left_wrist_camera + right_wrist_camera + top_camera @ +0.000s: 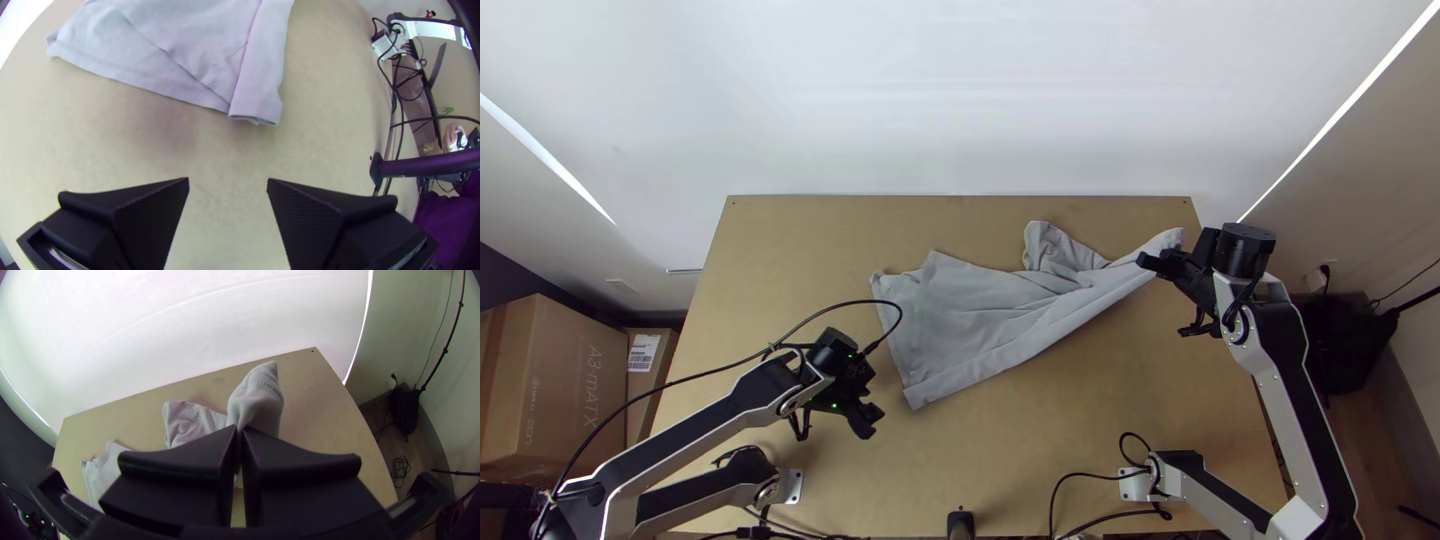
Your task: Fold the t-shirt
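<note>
The left tool hangs above the light wooden desk, its two wide black fingers well apart with nothing between them. Near its tips, but not touching them, is the closest corner of the light-grey cloth t-shirt, with a flat, doubled-looking band along that side. The right tool has its fingers together, clamped on the shirt's far end; a bit of cloth pokes out past the tips. From there the shirt runs toward the left tool as a narrow, creased strip, then widens into a mostly flat spread with shallow wrinkles. A bunched flap sticks out beside the strip, between the tools but nearer the right one. Off the desk, well away on the left tool's outer side, stands a large brown cardboard box.
</note>
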